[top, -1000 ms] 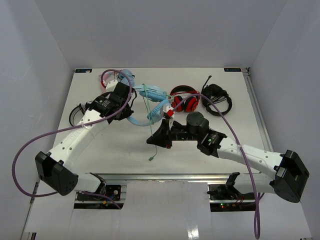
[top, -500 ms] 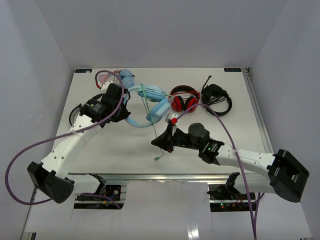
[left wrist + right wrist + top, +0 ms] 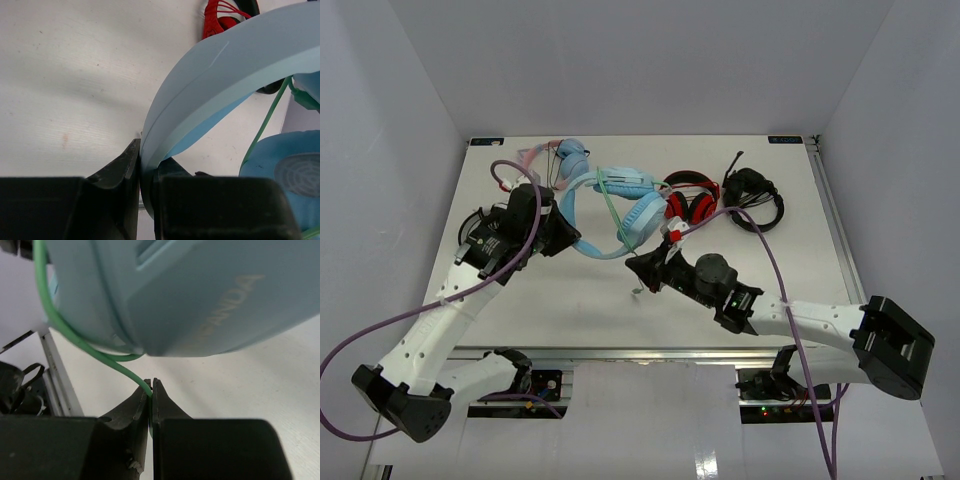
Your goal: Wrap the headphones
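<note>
The light-blue headphones (image 3: pixel 625 200) are held up above the table, cups toward the right. My left gripper (image 3: pixel 564 241) is shut on the wide headband (image 3: pixel 215 70), which runs up out of the jaws of the left gripper (image 3: pixel 145 160). The thin green cable (image 3: pixel 617 215) crosses the near cup (image 3: pixel 190 295) and drops to my right gripper (image 3: pixel 640 268). In the right wrist view the cable (image 3: pixel 80 340) is pinched between the shut tips of the right gripper (image 3: pixel 151 387), just under the cup. A short tail with the plug (image 3: pixel 635 290) hangs below.
A pink cat-ear pair (image 3: pixel 560 155) lies behind the left gripper. A red pair (image 3: pixel 688 200) lies on the table past the blue cups on the right, with black headphones (image 3: pixel 755 195) beyond it. Another dark headset (image 3: pixel 470 225) sits at the left edge. A metal rail (image 3: pixel 835 220) lines the right side.
My left gripper has lifted the headband a little. The right gripper has moved down and closer to the cup with the cable, and the free tail has grown shorter.
</note>
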Controlling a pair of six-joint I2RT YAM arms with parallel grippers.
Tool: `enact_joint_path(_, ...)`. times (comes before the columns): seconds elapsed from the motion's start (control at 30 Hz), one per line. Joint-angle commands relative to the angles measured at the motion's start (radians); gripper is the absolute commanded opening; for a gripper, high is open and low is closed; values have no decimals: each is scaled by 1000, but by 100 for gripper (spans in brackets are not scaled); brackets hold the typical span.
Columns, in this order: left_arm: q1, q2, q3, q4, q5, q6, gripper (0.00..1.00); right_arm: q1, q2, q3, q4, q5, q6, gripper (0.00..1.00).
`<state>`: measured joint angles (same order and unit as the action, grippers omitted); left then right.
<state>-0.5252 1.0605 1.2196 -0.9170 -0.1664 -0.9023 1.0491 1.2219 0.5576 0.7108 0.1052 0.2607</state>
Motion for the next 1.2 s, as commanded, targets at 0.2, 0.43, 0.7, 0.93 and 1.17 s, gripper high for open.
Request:
enact_joint_path(0.2,4,-140,-47,141,173,-110,0,0,51,-80,286,303,102,8)
enact_joint_path(0.43,4,-188,-99,179,261,-145,0,0,108,-95,420,313,133,8)
enact_joint_path(0.7,4,-216,-138,207,260,-166,0,4,173,-81,501,310,158,14)
enact_joint_path(0.93,4,-226,-131,207,233,-175,0,15,211,-104,588,299,142,16)
enact_joint_path(1.17,4,-222,-137,210,236,-191,0,31,265,-115,712,309,114,13)
